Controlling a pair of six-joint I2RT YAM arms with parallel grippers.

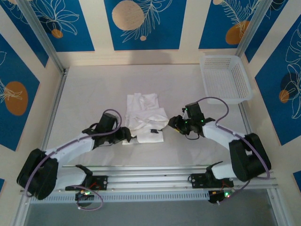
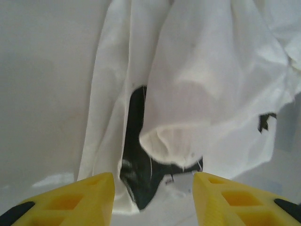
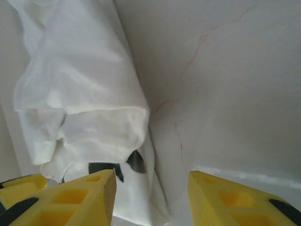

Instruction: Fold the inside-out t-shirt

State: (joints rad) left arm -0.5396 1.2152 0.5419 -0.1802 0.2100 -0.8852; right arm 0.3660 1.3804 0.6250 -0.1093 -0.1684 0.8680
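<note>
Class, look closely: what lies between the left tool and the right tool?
The near end of the inside-out t-shirt lies between the left tool and the right tool, as the top view shows.

A pale grey-white table (image 1: 89, 94) is seen, bordered by metal rails (image 1: 54, 110) along its left and right sides. The inside-out t-shirt (image 1: 143, 115) is laid near the middle of it, crumpled into a rough oblong with wrinkles and overlapping folds; small dark marks are seen at its near edge. A white lattice basket (image 1: 225, 77) is set at the far right corner, well apart from the shirt. In the right wrist view, thin reddish lines are seen on the bare surface beside the cloth.
</note>
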